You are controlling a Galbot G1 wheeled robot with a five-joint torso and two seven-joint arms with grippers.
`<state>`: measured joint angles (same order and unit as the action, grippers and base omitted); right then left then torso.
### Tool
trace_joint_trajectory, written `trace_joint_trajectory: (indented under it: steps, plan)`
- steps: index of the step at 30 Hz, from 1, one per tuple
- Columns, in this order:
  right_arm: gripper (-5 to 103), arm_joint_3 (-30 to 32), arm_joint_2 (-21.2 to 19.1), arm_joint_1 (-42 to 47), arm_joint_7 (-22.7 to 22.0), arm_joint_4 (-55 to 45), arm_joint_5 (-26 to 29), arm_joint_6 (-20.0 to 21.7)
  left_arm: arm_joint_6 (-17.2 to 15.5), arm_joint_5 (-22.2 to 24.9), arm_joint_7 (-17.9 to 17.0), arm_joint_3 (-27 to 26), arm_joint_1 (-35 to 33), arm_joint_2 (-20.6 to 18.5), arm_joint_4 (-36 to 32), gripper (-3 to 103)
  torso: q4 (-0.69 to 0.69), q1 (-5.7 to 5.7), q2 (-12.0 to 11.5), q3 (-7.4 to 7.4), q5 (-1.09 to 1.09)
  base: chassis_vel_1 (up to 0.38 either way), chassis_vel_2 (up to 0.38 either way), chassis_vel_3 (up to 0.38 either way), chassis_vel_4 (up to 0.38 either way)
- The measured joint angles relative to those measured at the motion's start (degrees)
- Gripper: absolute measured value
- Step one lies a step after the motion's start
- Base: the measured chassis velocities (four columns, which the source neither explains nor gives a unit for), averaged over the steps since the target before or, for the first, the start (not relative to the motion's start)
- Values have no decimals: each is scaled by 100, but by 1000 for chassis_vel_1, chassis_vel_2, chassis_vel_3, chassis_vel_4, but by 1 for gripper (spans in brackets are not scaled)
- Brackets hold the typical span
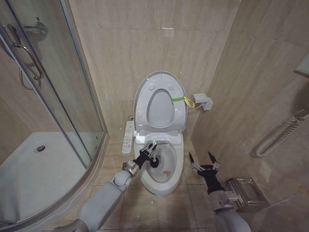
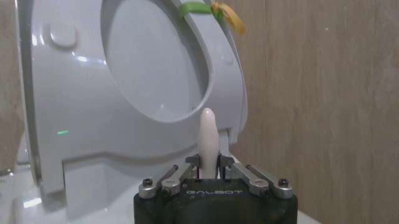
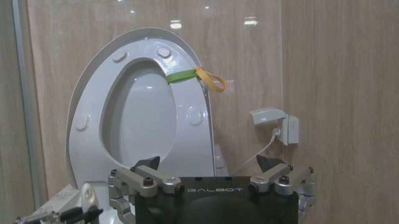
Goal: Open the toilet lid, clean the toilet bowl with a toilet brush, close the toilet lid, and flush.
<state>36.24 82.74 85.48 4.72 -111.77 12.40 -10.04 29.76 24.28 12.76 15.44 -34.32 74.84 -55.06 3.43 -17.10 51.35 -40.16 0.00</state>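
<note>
Scrubbing stage: lid (image 1: 160, 102) up, left claw (image 1: 150, 148) clenched on brush (image 1: 155, 161), head inside bowl (image 1: 166, 166) near the left side. Right claw (image 1: 203, 160) released, idle beside bowl. Closing and flushing left.

Toilet brush (image 2: 208, 135): head hidden below left gripper (image 2: 210, 171) in wrist view. Toilet lid (image 2: 93, 116) top cut by frame edge. Toilet bowl (image 1: 179, 166) interior partly blocked by gripper, contents unclear.

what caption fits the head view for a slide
Left gripper scrubs the toilet bowl with the toilet brush, toilet lid raised; right gripper waits open beside it.
</note>
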Motion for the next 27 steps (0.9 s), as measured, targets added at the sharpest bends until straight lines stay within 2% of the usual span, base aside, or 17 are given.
trace_joint_trajectory:
  steps: [5,15,23,27]
  plan:
    - [100,0,0,0,0,0,0,0,110,-28,98,10,60,83,327,19,0,0,0,0,0,0,0,0,0]
    - [100,0,0,0,0,0,0,0,195,-46,184,-32,57,116,407,19,0,0,1,0,0,0,0,0,0]
    - [100,0,0,0,0,0,0,0,171,-148,-12,-38,-31,13,-181,19,0,0,1,0,0,0,0,0,0]
    - [100,0,0,0,0,0,0,0,-103,-191,-371,34,-271,-222,-1247,19,0,0,1,1,0,0,0,0,0]
